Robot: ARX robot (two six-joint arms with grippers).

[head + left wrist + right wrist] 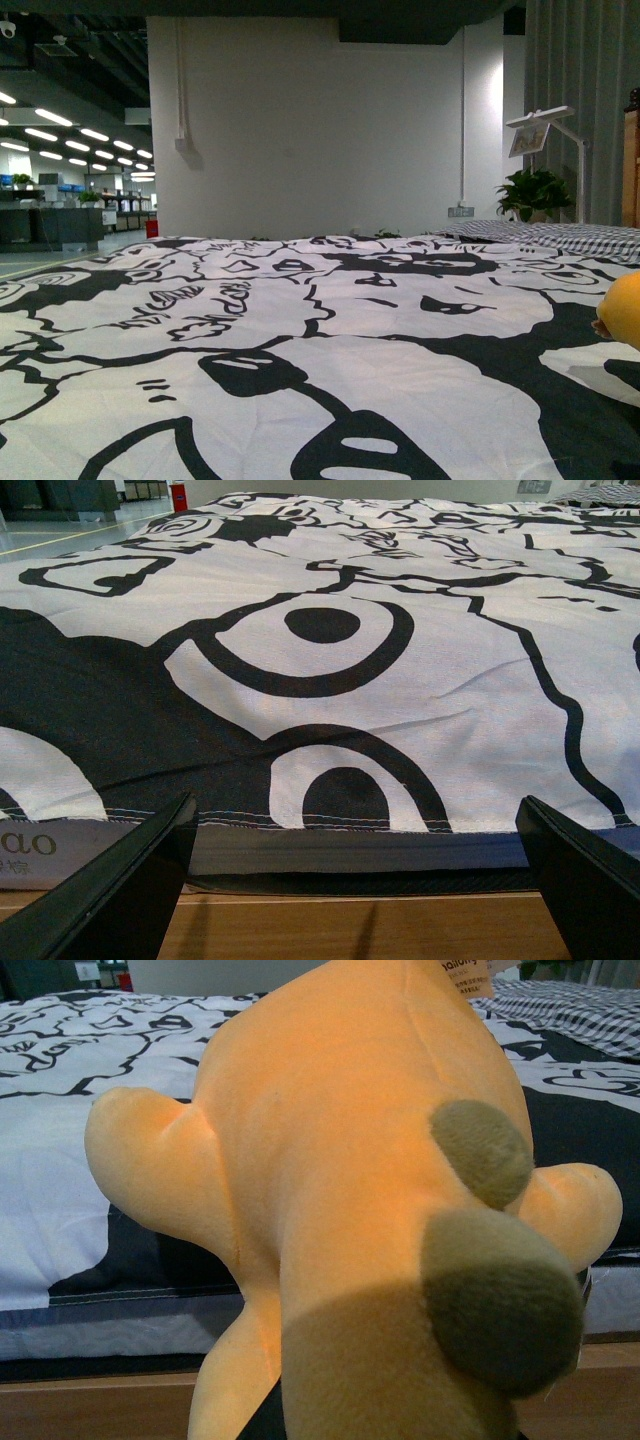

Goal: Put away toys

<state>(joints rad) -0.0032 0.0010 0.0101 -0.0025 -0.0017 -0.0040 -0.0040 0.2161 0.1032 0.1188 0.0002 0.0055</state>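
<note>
The orange-yellow plush animal (340,1190) fills the right wrist view, with stubby limbs and two olive-brown pads. My right gripper is shut on it; its fingers are hidden behind the plush. In the front view only a rounded orange edge of the plush (622,308) shows at the far right, above the bed. My left gripper (360,880) is open and empty, with its dark fingers (110,890) apart at the bed's near edge, over the wooden frame (350,930).
A bed with a black-and-white cartoon-print cover (300,330) spans the front view. A checked pillow (560,236) lies at the far right. Behind stand a white wall, a potted plant (532,193) and a lamp (545,125).
</note>
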